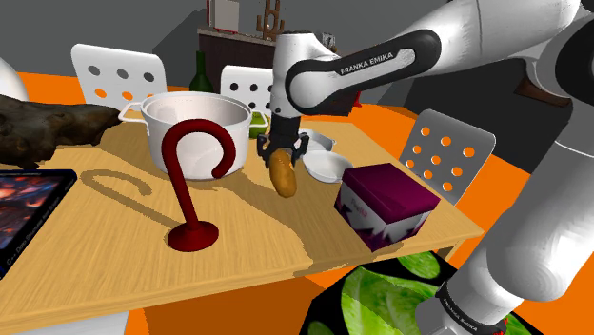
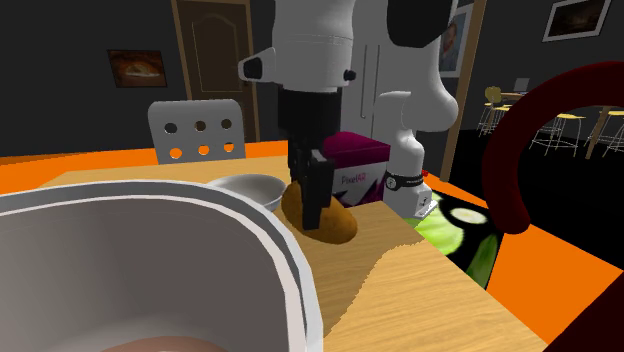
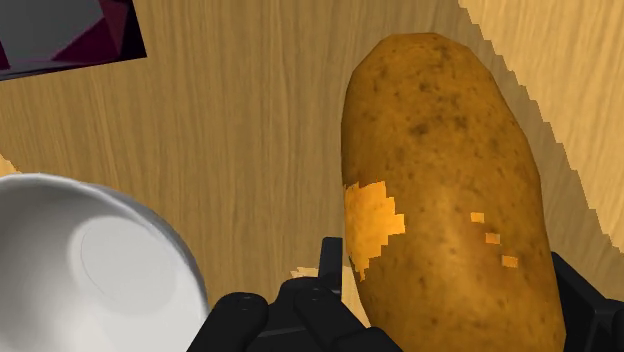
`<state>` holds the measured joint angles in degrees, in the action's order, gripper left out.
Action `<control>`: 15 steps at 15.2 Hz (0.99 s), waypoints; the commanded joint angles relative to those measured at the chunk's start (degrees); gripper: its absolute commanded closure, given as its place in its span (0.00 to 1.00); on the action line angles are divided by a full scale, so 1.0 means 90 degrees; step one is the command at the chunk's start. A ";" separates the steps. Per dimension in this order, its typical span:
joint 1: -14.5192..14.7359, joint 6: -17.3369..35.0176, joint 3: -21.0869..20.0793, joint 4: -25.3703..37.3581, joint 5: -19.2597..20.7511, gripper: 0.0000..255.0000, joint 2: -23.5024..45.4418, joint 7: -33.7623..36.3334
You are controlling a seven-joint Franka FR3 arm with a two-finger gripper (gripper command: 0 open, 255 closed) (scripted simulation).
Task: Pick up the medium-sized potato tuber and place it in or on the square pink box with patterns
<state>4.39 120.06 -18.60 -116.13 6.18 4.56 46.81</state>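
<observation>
My black gripper is shut on a brown potato, which hangs lengthwise below the fingers, just over the wooden table. The wrist view has the potato clasped between the two fingertips. The square box, with a dark purple lid and white patterned sides, stands on the table toward the shoulder view's right of the potato, a short gap away. From the second exterior view, the gripper and potato are in front of the box.
A small white bowl lies just behind the potato. A large white pot and a dark red hook stand occupy the table's middle. Dark driftwood and a tablet lie at the left. Chairs ring the table.
</observation>
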 commanded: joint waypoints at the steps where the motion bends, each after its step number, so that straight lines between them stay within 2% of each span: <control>1: 0.0001 -0.0155 -0.0006 0.0101 -0.0029 1.00 -0.0056 -0.0021; 15: -0.0011 -0.1295 -0.0009 0.0953 -0.0184 1.00 -0.0368 -0.0183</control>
<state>4.28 109.34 -18.66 -108.52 4.54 1.20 45.21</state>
